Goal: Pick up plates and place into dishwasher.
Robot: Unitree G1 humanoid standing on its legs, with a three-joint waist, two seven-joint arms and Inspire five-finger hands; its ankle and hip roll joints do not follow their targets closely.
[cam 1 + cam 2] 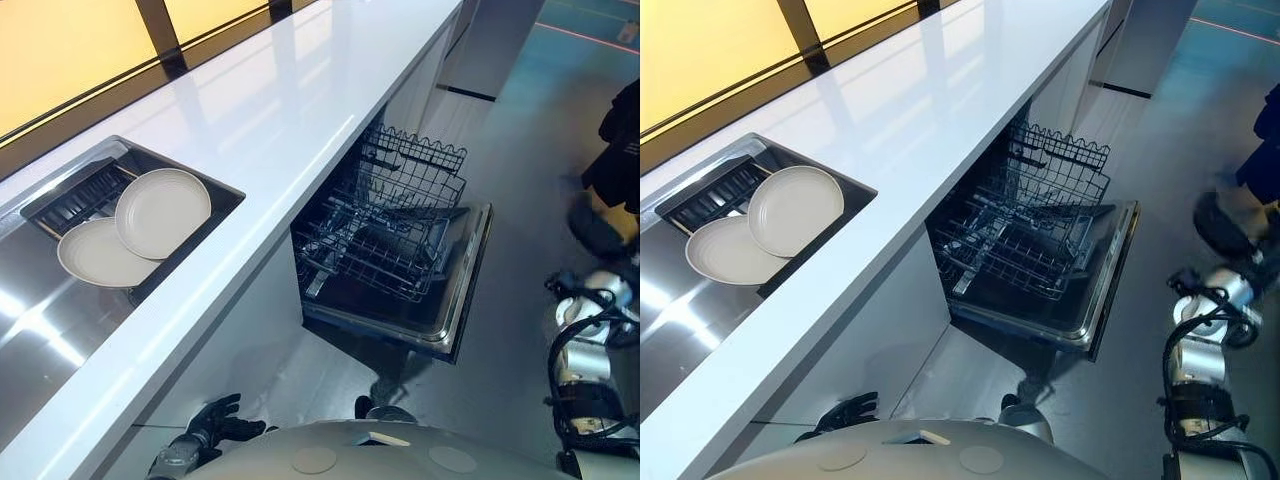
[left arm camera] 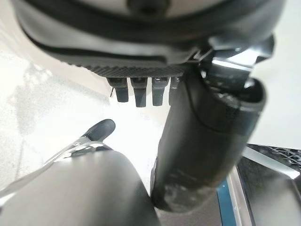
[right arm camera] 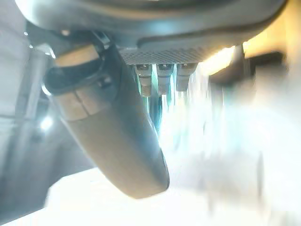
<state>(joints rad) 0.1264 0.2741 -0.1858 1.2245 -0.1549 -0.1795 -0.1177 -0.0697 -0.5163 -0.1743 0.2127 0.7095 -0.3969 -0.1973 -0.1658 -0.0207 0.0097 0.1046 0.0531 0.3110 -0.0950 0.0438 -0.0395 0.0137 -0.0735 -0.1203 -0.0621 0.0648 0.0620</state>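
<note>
Two pale plates in the sink (image 1: pixel 30 290) at 9 o'clock, both face up. Round, so no long axis to note. The upper plate (image 1: pixel 163 212) overlaps the lower plate (image 1: pixel 98 255) on its 1 o'clock side, slightly tilted, far rim against a black ridged tray (image 1: pixel 78 192). White countertop (image 1: pixel 270 110) edge running from 7 to 1 o'clock. At 3 o'clock, dishwasher door (image 1: pixel 462 285) folded down, wire rack (image 1: pixel 385 235) drawn out over it, empty of dishes. Wide stretch of floor (image 1: pixel 520 150) past the door, a person (image 1: pixel 622 140) at 2 o'clock. Low at 6 o'clock under the counter edge, left hand (image 1: pixel 222 420), fingers loose and spread, gripping nothing. In its wrist view, right hand (image 3: pixel 113 127), fingers straight, likewise holding nothing
</note>
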